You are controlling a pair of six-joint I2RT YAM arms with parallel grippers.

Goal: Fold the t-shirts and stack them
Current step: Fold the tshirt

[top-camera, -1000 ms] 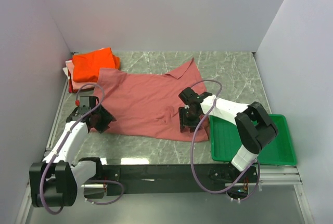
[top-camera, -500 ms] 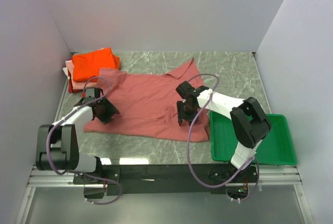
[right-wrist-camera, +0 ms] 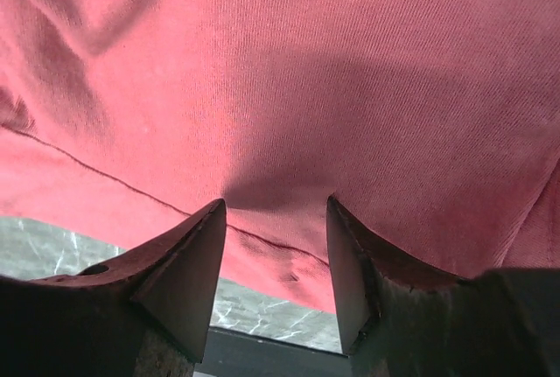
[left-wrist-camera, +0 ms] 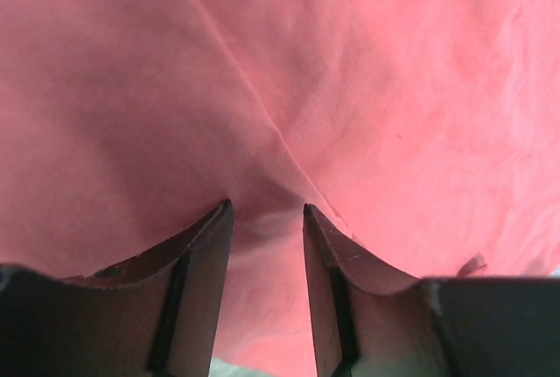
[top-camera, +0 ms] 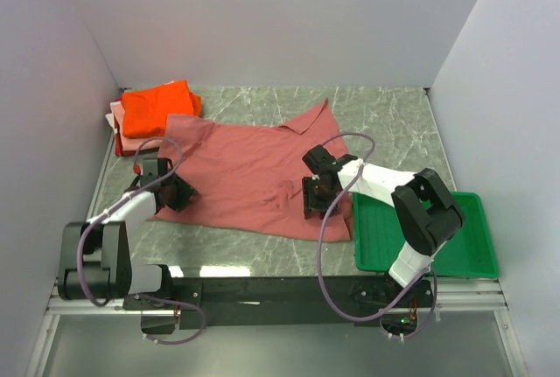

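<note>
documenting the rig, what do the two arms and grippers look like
The left arm and right arm have white links, bulky black joints and a looping greyish-purple cable each. The left gripper and right gripper are black, with dark wedge-shaped fingers.

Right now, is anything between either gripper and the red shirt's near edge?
Nothing visible. The left gripper and right gripper both sit at the red shirt, its fabric showing between their fingers. The green tray lies off to the right.
</note>
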